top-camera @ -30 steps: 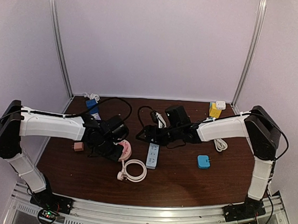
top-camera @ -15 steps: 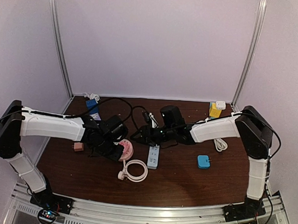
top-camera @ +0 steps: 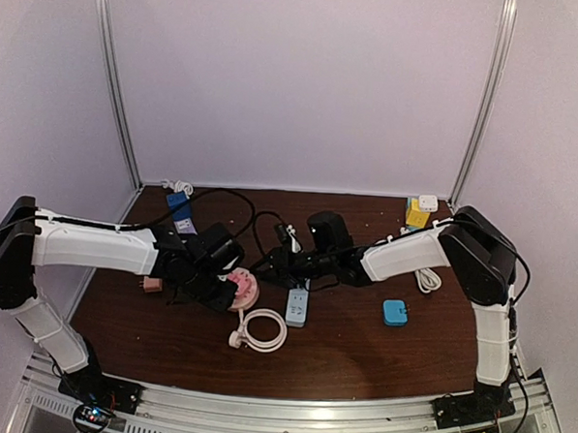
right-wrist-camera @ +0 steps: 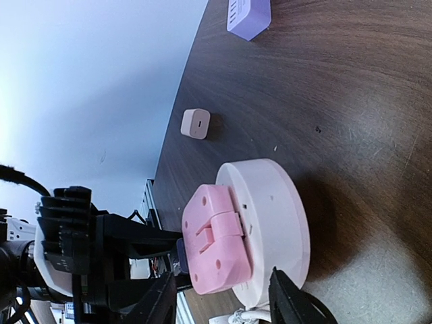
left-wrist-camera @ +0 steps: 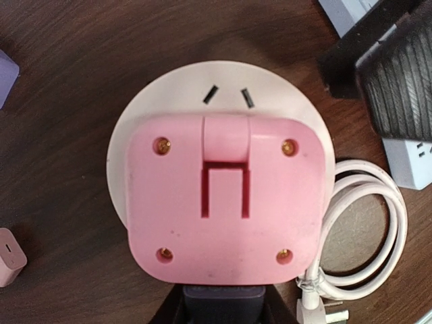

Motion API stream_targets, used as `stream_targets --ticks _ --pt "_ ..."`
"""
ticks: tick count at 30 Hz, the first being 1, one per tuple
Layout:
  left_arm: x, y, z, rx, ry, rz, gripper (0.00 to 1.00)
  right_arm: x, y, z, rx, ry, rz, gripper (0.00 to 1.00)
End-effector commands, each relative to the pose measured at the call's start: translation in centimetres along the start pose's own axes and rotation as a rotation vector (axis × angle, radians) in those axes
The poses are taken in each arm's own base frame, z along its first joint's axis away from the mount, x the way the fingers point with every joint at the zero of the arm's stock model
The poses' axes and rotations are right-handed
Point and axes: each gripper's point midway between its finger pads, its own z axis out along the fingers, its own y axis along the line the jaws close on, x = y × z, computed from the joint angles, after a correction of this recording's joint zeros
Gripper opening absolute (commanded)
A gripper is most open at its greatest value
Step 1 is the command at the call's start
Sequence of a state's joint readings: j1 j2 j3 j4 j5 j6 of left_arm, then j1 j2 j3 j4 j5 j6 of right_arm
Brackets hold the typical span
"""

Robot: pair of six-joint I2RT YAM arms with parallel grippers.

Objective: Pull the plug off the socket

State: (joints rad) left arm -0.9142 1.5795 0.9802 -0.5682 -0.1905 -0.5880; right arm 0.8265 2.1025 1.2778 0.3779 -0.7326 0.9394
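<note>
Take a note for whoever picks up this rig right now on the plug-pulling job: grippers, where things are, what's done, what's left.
Left gripper: shut on the pink plug, at one edge.
Right gripper: jaws open just short of the rim of the white round socket; not gripping it yet.
Things: plug seated flat in the socket, which is held up off the table beside a coiled white cable.
Done: left arm in position.
Left: brace the socket, pull the plug free.
</note>
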Motion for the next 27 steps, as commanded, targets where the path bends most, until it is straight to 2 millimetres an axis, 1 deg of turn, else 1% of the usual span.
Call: stream_targets --ticks 1,4,6,11,18,27 --pt "-3.1 -1.0 -2.1 0.075 -0.140 -0.001 0.08 -1.1 -0.5 -0.1 0.013 -0.034 -0.019 0.50" --pt "-3.3 -1.2 -2.6 0.094 -0.162 0.007 0.08 -1.2 -0.8 0.3 0.005 -0.025 -0.017 0.53" --pt "-3.6 -1.4 -2.9 0.104 -0.177 0.011 0.08 -1.4 -0.5 0.5 -0.005 -0.023 -0.024 0.55" --pt "-4.0 -1.7 -3.4 0.120 -0.196 0.022 0.08 -1.5 -0.8 1.1 -0.006 -0.009 -0.031 0.57" --pt "-4.1 -1.8 -3.5 0.127 -0.197 0.027 0.08 -1.4 -1.0 1.6 -0.020 0.000 -0.026 0.57" --pt "-4.6 -2.1 -4.4 0.155 -0.237 0.026 0.07 -1.2 -1.2 1.9 -0.039 0.008 -0.009 0.54"
